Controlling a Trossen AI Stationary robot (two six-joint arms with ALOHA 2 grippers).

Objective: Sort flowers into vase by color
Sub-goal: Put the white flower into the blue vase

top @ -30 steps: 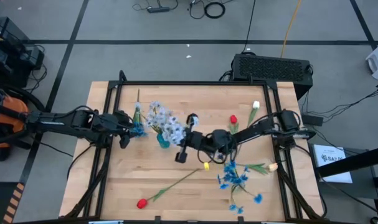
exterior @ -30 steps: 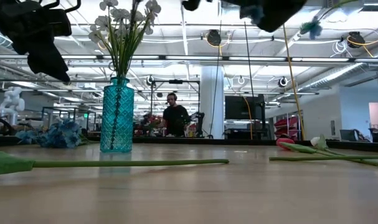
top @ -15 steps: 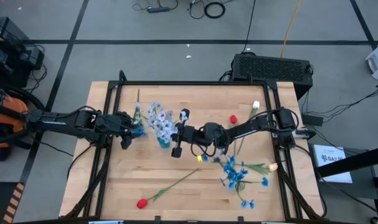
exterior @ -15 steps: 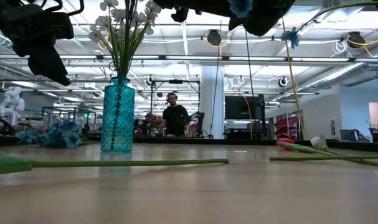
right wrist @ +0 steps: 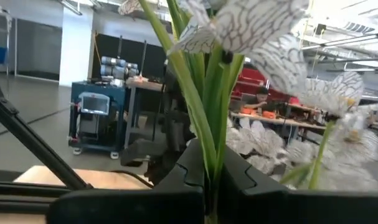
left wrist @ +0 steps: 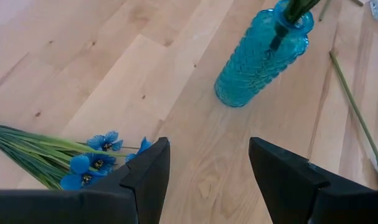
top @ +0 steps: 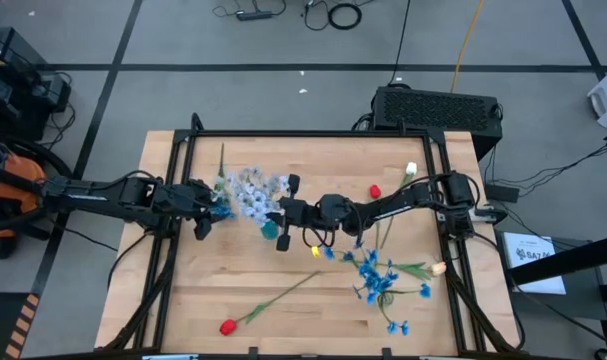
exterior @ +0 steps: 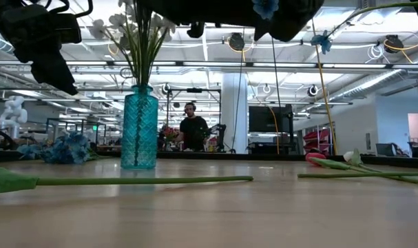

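Right fingers [right wrist: 204, 180] pinch stems; two red tulips [top: 227, 327].

The table [left wrist: 176, 81] is pale wood with a fine grain and a smooth, faintly satin finish. The vase [left wrist: 260, 56], ahead of the left gripper's [left wrist: 207, 163] matt black plastic fingers [left wrist: 145, 174], is clear teal glass, glossy, with a knobbly diamond pattern. Between the right gripper's [right wrist: 208, 163] matt dark fingers [right wrist: 245, 180], the flowers [right wrist: 251, 31] look like thin veined cloth on smooth plastic stems.
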